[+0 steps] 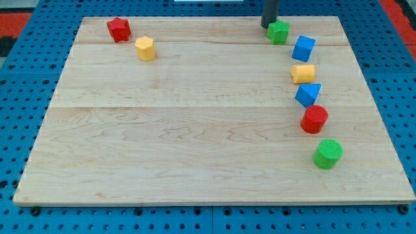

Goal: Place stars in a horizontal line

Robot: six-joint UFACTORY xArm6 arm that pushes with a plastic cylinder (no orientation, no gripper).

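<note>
Wooden board (195, 130) on blue pegboard | your red star (118, 28) sits top left, green star (278, 31) top right, roughly level (a near-horizontal pair) | my tip (267, 25) touches the green star's left edge; no fingers, a bare rod.

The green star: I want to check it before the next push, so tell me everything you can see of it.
The green star is a small, chunky block of plain bright green, plastic by its look, lying flat on the wooden board near the view's top edge, right of centre. My tip sits right against its upper-left side. The blue cube lies apart, to its lower right. The red star is far off at the view's top left.
</note>
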